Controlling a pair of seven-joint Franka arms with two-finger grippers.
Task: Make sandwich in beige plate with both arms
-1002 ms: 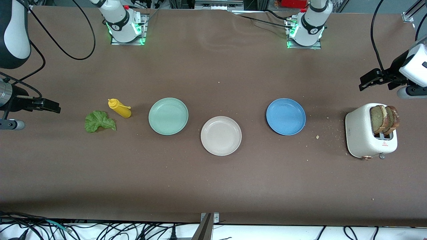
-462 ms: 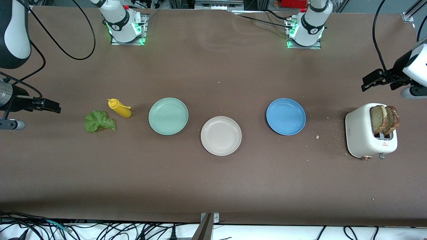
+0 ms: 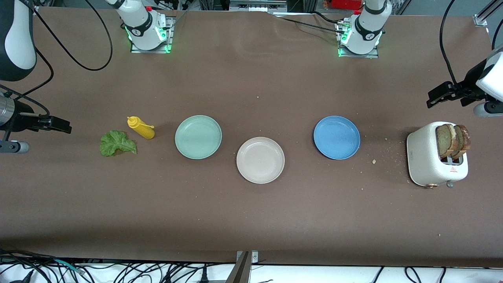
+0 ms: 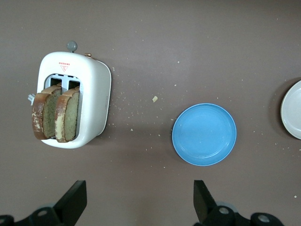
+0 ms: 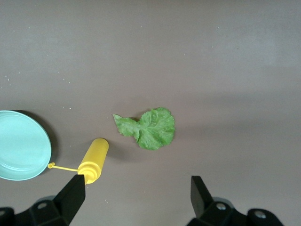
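Observation:
The beige plate [image 3: 260, 160] lies empty mid-table, its rim also showing in the left wrist view [image 4: 292, 110]. Two brown bread slices [image 3: 452, 140] [image 4: 54, 113] stand upright in a white toaster [image 3: 426, 161] [image 4: 96, 89] at the left arm's end. A ruffled green lettuce leaf [image 3: 117, 143] [image 5: 149, 128] lies flat toward the right arm's end. My left gripper [image 3: 436, 96] [image 4: 140, 202] hangs open over bare table beside the toaster, holding nothing. My right gripper [image 3: 59, 125] [image 5: 138, 197] hovers open near the lettuce, also holding nothing.
A yellow squeeze bottle [image 3: 140, 127] [image 5: 94, 160] lies on its side beside the lettuce. A mint-green plate [image 3: 198, 136] [image 5: 21, 143] and a blue plate [image 3: 336, 137] [image 4: 204, 134] flank the beige one. Crumbs dot the table near the toaster.
My left gripper has drifted slightly toward the left arm's end of the table. The right arm and everything on the table stay put.

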